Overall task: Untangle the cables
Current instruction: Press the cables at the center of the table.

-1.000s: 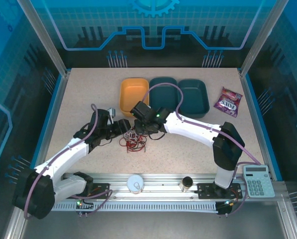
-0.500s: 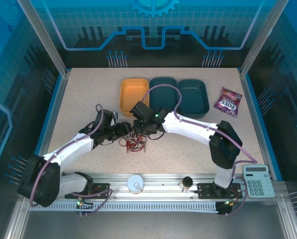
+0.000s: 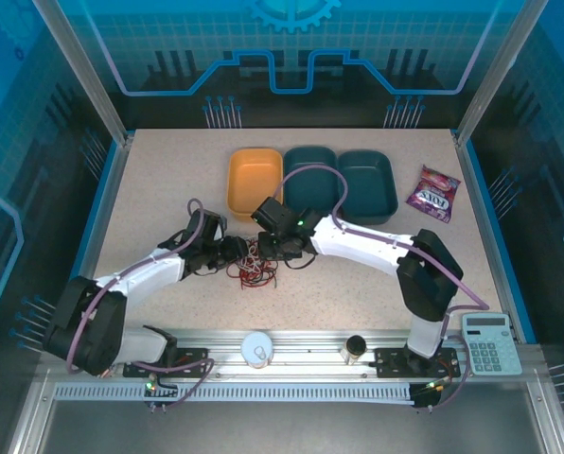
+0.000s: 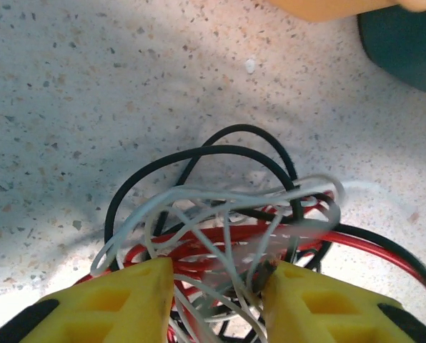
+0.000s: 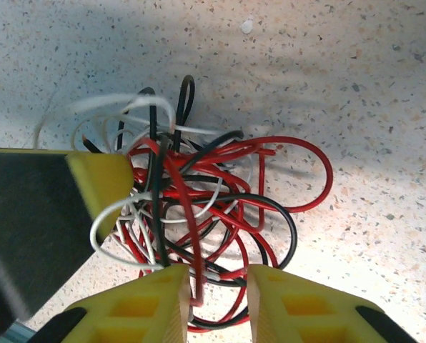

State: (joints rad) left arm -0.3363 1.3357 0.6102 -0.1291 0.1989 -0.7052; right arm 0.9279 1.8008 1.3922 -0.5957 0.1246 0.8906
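Observation:
The cables [image 3: 255,269] lie as one tangle of red, white-grey and black wire on the speckled table, between the two grippers. My left gripper [image 3: 238,252] reaches in from the left. In its wrist view the left gripper [image 4: 218,286] stands open, with white loops [image 4: 220,194] and red strands [image 4: 370,243] in the gap and a black loop [image 4: 199,153] beyond. My right gripper [image 3: 269,248] hangs over the tangle's top. The right gripper [image 5: 220,293] is open, with a red strand and a black strand beside its left finger. A red loop [image 5: 327,171] and a black loop [image 5: 291,229] spread to the right.
An orange tray [image 3: 254,180] and two teal trays [image 3: 310,175] [image 3: 369,180] stand just behind the tangle. A candy packet [image 3: 431,193] lies at the back right. A calculator [image 3: 490,342], a white roll [image 3: 257,348] and a small dark jar [image 3: 356,348] sit at the front rail.
My left gripper has pushed right into the tangle and its jaws have narrowed round the wires. The right gripper's jaws have opened slightly; it has barely shifted.

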